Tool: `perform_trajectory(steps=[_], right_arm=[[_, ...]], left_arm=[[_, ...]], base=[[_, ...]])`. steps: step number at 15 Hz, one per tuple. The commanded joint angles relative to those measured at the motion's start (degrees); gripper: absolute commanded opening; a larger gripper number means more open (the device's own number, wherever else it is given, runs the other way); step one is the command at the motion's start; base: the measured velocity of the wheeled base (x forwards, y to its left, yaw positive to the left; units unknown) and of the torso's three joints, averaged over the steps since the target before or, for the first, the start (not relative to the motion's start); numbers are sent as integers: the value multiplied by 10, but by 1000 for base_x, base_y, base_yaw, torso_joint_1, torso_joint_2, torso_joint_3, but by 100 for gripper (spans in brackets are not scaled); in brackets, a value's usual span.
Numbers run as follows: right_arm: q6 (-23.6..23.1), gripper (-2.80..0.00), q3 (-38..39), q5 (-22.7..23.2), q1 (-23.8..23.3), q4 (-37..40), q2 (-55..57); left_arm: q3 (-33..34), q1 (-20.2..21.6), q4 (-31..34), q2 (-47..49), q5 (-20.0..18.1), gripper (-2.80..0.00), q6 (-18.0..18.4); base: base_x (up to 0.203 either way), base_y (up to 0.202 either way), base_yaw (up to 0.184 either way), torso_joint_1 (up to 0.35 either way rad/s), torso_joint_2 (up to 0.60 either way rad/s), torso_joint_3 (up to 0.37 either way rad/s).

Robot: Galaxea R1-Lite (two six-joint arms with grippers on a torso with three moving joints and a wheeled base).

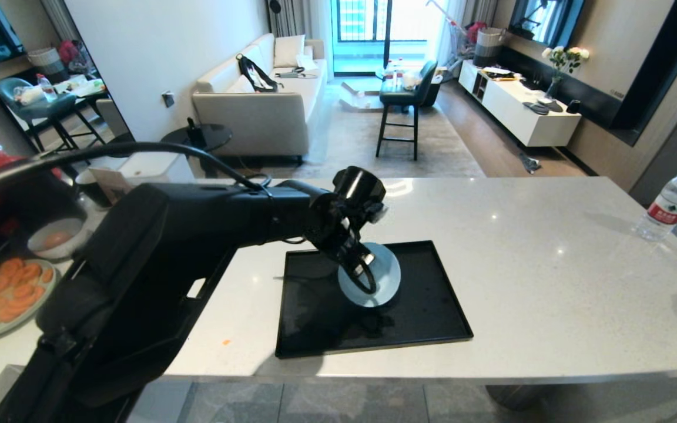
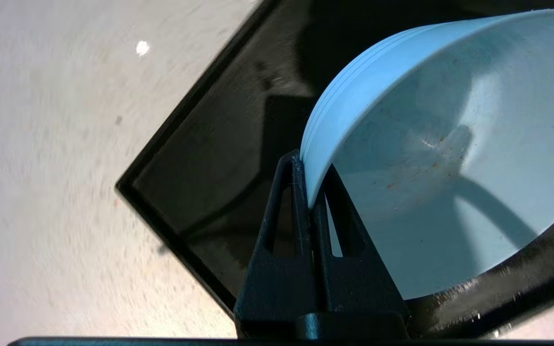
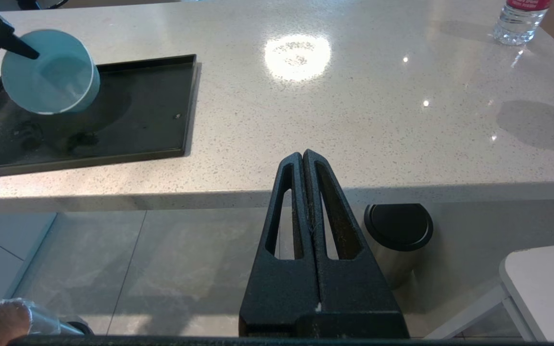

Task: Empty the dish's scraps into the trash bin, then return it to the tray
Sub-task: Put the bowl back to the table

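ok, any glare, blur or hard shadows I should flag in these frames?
Head view: ceiling-light glare on the counter, arm shadow over the tray. Left wrist view: counter streaked with motion blur; dish sharp, finger shadow inside it. Right wrist view: bright glare patch on the counter, bottle casts a soft shadow.

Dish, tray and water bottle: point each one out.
dish (image 1: 382, 270), head view, pale blue inner wall.
tray (image 1: 426, 311), head view, bare black floor right of the dish.
water bottle (image 1: 669, 203), head view, its label.

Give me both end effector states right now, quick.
Left end effector: shut on the bowl rim, over the tray.
Right end effector: shut, empty.
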Motion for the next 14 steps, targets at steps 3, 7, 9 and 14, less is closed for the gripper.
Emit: perform_trajectory(steps=[3, 7, 9, 14], right_arm=[[0, -280, 0, 0, 0, 0, 0], [0, -280, 0, 0, 0, 0, 0], [0, -280, 0, 0, 0, 0, 0], [0, -280, 0, 0, 0, 0, 0]], left_arm=[[0, 15, 25, -1, 46, -280, -111], [0, 18, 141, -13, 56, -280, -210], [0, 15, 198, -19, 54, -280, -248], [0, 13, 219, -16, -5, -280, -256]], base=[[0, 0, 0, 0, 0, 0], [0, 0, 0, 0, 0, 0], [0, 0, 0, 0, 0, 0], [0, 0, 0, 0, 0, 0]])
